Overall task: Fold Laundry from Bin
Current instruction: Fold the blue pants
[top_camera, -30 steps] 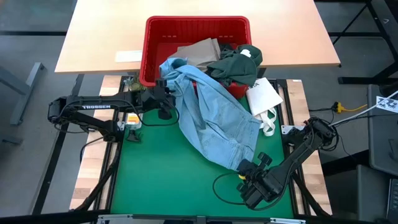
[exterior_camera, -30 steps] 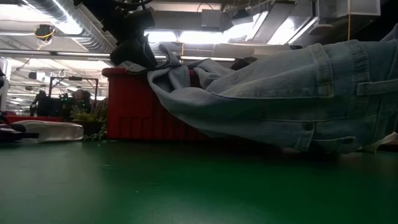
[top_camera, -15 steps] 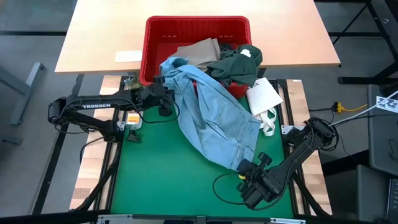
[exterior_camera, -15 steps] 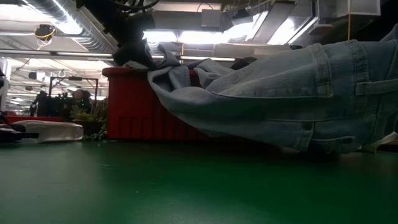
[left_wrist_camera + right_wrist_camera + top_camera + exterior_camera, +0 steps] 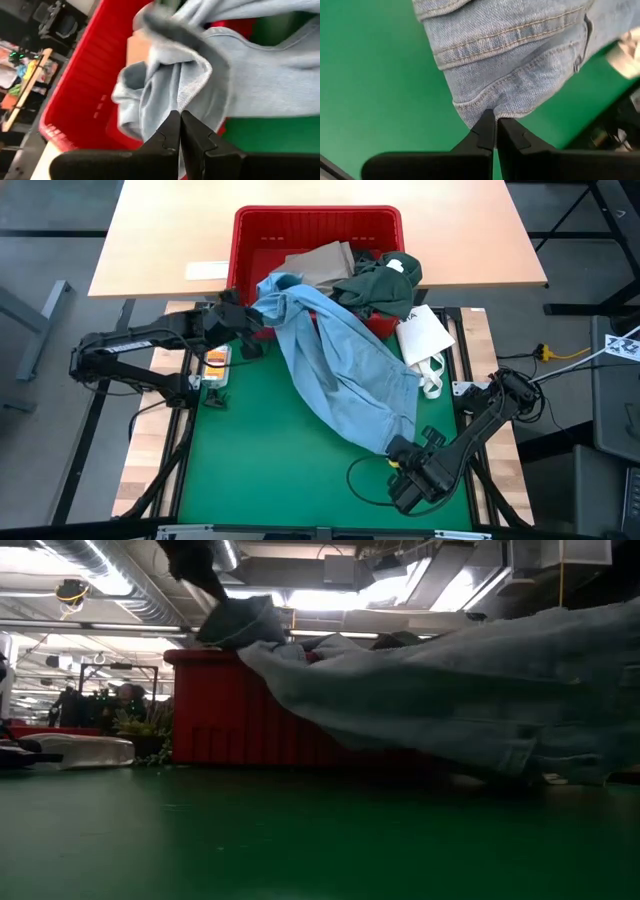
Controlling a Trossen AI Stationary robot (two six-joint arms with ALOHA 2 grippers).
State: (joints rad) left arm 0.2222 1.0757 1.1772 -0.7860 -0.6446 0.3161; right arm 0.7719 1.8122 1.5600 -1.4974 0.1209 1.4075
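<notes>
Over bin (image 5: pixel 250 240): three garments (image 5: pixel 340 355) (one draped)

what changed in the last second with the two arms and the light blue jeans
The left gripper closed on the light blue jeans at the red bin rim and pulled that end leftward, stretching the cloth. The right gripper stayed shut on the other end over the green mat.

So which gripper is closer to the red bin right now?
Left. The left gripper is pinching the light blue garment right at the bin's rim; the right gripper holds its other end out on the green mat.
</notes>
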